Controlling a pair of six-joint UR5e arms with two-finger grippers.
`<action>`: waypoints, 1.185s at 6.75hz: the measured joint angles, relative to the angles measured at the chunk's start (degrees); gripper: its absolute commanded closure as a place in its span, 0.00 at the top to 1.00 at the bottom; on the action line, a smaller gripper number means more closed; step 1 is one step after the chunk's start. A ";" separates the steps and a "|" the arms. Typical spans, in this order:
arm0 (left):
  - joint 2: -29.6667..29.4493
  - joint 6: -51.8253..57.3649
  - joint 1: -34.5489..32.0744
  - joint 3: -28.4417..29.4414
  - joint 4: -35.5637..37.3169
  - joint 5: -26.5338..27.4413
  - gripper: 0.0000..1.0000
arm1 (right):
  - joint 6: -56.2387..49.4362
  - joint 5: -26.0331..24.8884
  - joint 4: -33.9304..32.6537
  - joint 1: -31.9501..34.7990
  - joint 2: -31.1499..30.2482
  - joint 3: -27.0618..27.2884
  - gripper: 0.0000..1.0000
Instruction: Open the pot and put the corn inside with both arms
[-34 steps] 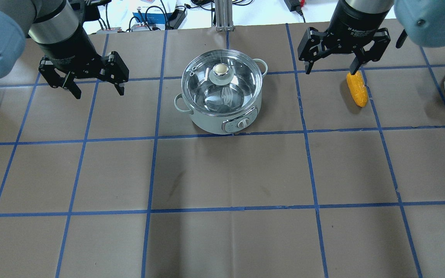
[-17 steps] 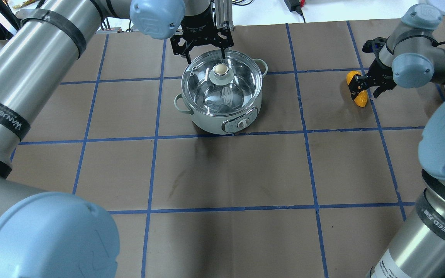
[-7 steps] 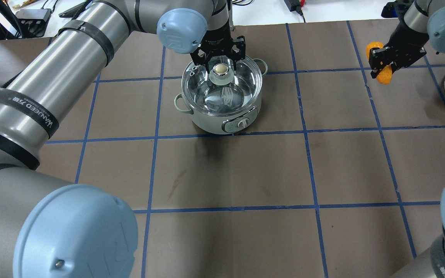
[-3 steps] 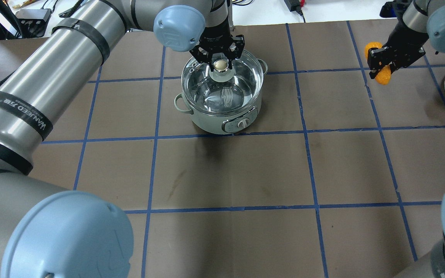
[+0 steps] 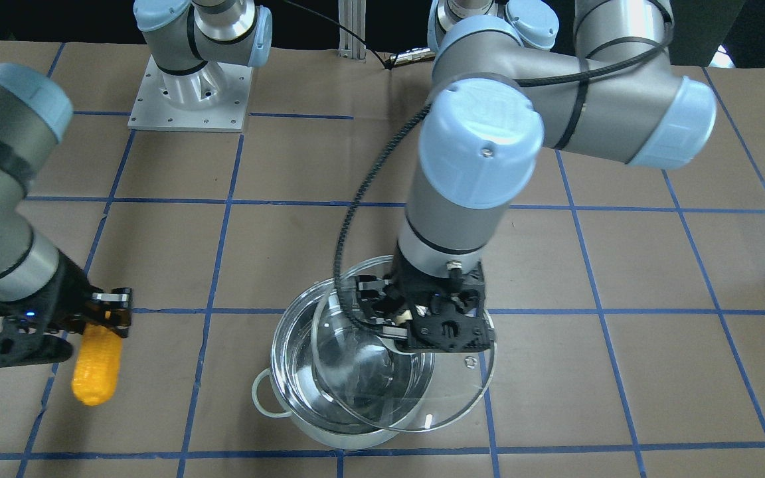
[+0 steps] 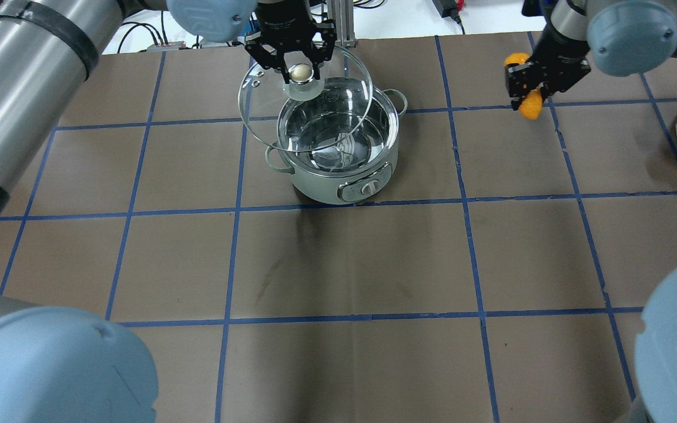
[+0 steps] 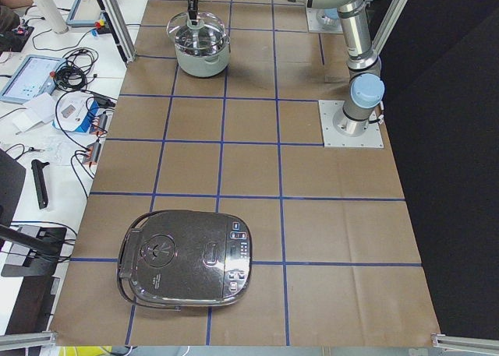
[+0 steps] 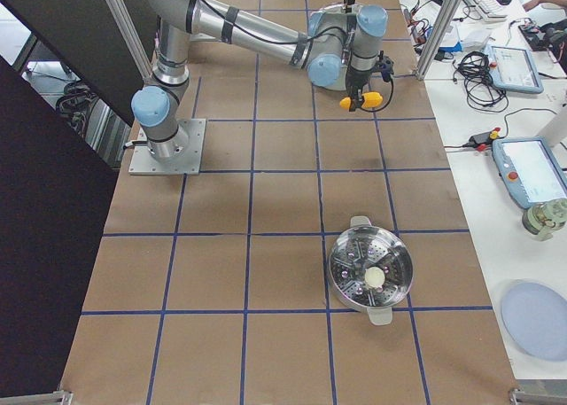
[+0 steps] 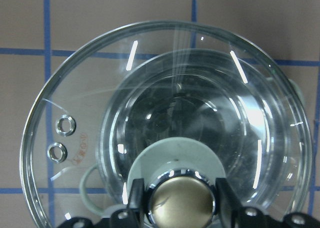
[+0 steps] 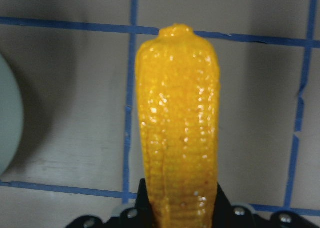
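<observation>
pot (image 6: 321,187) on bench (image 6: 374,264), uncovered | lid (image 6: 268,114) above it, offset to robot's left, apparently clear of rim | left end effector (image 6: 299,75) clamped on knob (image 9: 181,200) | corn (image 6: 530,110) aloft, well right of pot, gripped by right end effector (image 6: 530,94)

Bright, even overhead light; soft shadow beside the pot (image 6: 338,182), white glare streaks on the glass lid (image 9: 134,56)

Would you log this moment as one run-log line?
left gripper: shut on lid, lifted above pot | right gripper: shut on corn, airborne | pot: no corn yet
</observation>
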 measured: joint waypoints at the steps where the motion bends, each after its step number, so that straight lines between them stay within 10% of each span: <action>1: 0.09 6.82 4.48 -0.34 -0.38 0.06 0.08 | 3.95 0.69 -0.33 5.56 0.29 -0.87 0.10; 8: -0.32 29.05 20.27 -24.06 21.89 0.28 0.08 | 14.96 -4.96 -5.24 25.73 16.24 -12.41 0.10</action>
